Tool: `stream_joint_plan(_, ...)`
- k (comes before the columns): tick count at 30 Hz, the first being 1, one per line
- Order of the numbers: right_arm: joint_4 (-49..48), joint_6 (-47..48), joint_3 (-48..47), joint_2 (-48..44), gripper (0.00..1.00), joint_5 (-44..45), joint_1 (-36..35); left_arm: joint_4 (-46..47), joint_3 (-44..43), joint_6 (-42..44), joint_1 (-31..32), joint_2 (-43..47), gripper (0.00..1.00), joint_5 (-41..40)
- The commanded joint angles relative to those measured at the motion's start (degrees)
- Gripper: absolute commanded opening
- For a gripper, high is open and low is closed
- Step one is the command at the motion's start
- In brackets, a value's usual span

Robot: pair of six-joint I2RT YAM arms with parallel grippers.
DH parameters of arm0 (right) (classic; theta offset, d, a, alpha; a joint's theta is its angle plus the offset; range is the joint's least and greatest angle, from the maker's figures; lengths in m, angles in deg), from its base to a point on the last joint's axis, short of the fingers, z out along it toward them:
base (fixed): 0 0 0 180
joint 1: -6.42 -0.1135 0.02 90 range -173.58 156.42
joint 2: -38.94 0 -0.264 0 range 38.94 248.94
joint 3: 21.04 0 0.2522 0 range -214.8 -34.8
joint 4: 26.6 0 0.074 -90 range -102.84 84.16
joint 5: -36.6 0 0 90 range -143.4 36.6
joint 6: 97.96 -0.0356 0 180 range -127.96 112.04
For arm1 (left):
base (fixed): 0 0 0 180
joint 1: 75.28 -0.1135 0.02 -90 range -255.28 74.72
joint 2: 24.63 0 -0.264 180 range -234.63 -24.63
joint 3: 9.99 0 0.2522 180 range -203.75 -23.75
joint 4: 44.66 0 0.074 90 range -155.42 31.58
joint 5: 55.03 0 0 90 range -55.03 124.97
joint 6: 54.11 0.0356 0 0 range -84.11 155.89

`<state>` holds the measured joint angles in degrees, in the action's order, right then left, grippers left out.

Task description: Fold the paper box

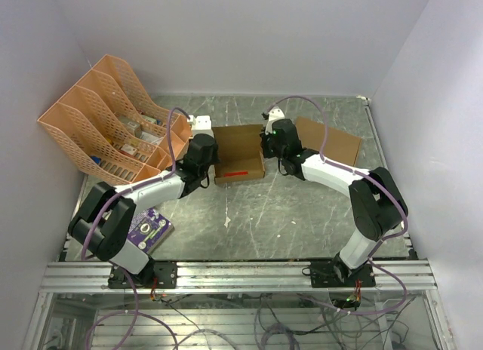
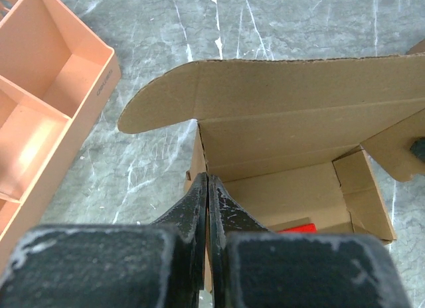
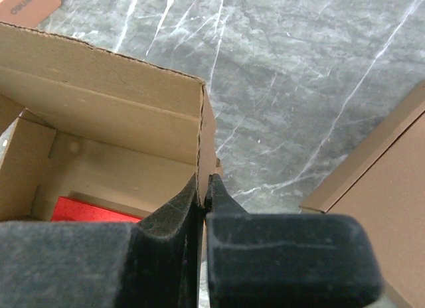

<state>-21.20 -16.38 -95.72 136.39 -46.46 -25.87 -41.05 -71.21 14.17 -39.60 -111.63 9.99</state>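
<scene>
The paper box (image 1: 238, 150) stands half formed in the middle of the table, its top open and a red strip (image 1: 238, 172) along its near inside edge. My left gripper (image 1: 214, 164) is shut on the box's left wall. In the left wrist view its fingertips (image 2: 208, 178) pinch the wall's edge, with the back flap (image 2: 279, 115) standing beyond and the red strip (image 2: 297, 227) inside. My right gripper (image 1: 266, 148) is shut on the right wall. In the right wrist view its fingertips (image 3: 206, 182) clamp that wall, with the box's inside (image 3: 99, 102) to the left.
An orange file rack (image 1: 113, 116) (image 2: 40, 102) holding small items stands at the back left. Another brown cardboard box (image 1: 328, 139) (image 3: 385, 208) lies to the right. A purple packet (image 1: 149, 228) lies by the left arm's base.
</scene>
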Motion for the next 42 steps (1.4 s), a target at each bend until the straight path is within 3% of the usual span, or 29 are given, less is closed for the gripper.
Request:
stream_joint_plan(1,-2.74,-2.84,1.83,-1.20,0.00,-0.73,-1.14,3.68,-0.93,-1.13,1.50,0.59,0.07,-0.95)
stream_joint_plan(15,-2.27,-6.70,3.21,-2.05,0.00,1.69,-3.50,5.12,2.89,-1.09,3.82,2.18,0.07,-3.14)
stream_joint_plan(27,-5.73,-8.44,11.34,-7.78,0.00,4.30,-4.40,6.17,5.14,-1.14,6.06,3.73,0.07,-6.02)
stream_joint_plan(42,-9.94,-12.76,15.63,-8.33,0.00,10.08,-7.05,8.08,8.83,-0.79,7.51,6.05,0.07,-6.33)
